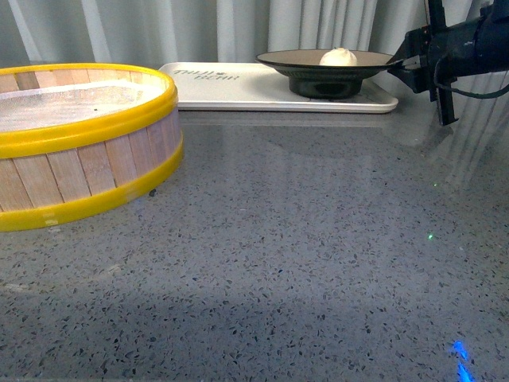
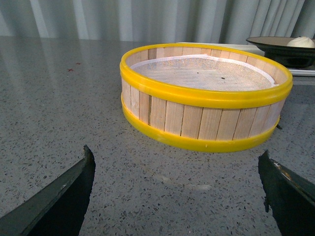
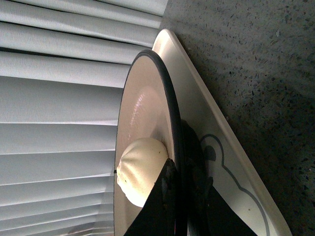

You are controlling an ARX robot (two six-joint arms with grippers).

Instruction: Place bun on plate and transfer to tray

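The white bun (image 1: 339, 56) lies inside the tan-brown, black-rimmed plate (image 1: 306, 60), which rests on the right part of the cream tray (image 1: 231, 87) at the back of the table. My right gripper (image 1: 400, 62) is shut on the plate's right rim. The right wrist view shows the bun (image 3: 140, 167) close to the pinched plate rim (image 3: 162, 83), with the tray (image 3: 231, 167) under the plate and my right gripper (image 3: 182, 182) clamped on the rim. My left gripper (image 2: 176, 169) hangs open over bare table, short of the steamer basket. The plate (image 2: 275, 45) and bun (image 2: 300, 42) show far behind.
A wooden steamer basket (image 1: 75, 143) with yellow rims stands at the left front, and it fills the middle of the left wrist view (image 2: 204, 96). Grey curtains hang behind the tray. The speckled grey tabletop (image 1: 302, 239) stretches in front.
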